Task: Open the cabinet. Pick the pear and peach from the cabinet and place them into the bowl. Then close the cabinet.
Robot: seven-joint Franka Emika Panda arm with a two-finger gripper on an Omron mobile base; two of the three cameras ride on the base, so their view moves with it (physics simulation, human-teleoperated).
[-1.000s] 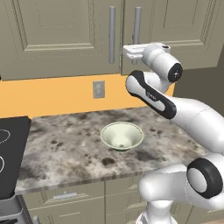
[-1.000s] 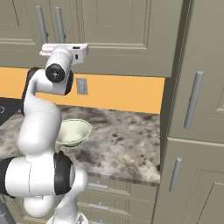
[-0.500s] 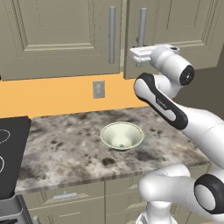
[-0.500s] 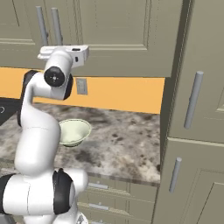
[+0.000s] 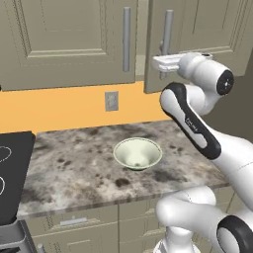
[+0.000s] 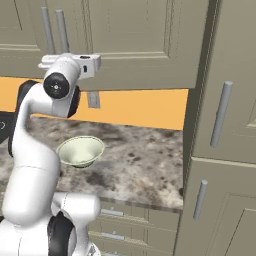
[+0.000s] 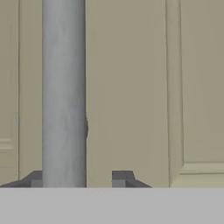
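Note:
The grey-beige cabinet (image 5: pixel 64 39) hangs above the counter, its left door flat and its right door (image 5: pixel 207 24) swung a little outward. My gripper (image 5: pixel 166 61) is at that door's long grey handle (image 5: pixel 168 29). In the hand view the handle (image 7: pixel 63 87) stands between the fingers of the gripper (image 7: pixel 78 177), with a gap to the right fingertip (image 7: pixel 122 177), so the jaws are open around it. From the right base view the gripper (image 6: pixel 61 57) sits at the lower end of the handle. The cream-green bowl (image 5: pixel 137 153) (image 6: pixel 80 150) sits on the counter, with nothing in it. The pear and the peach are hidden.
A speckled stone counter (image 5: pixel 74 168) runs under the cabinet, with a black stove top (image 5: pixel 10 173) at its left end. A wall outlet (image 5: pixel 111 101) is on the orange backsplash. A tall cabinet (image 6: pixel 225 125) stands to the right. Drawer fronts (image 5: pixel 74 220) are below the counter.
The right cabinet door has swung outward from shut, and the hand has moved with its handle, to the right in the left base view. The bowl has not moved.

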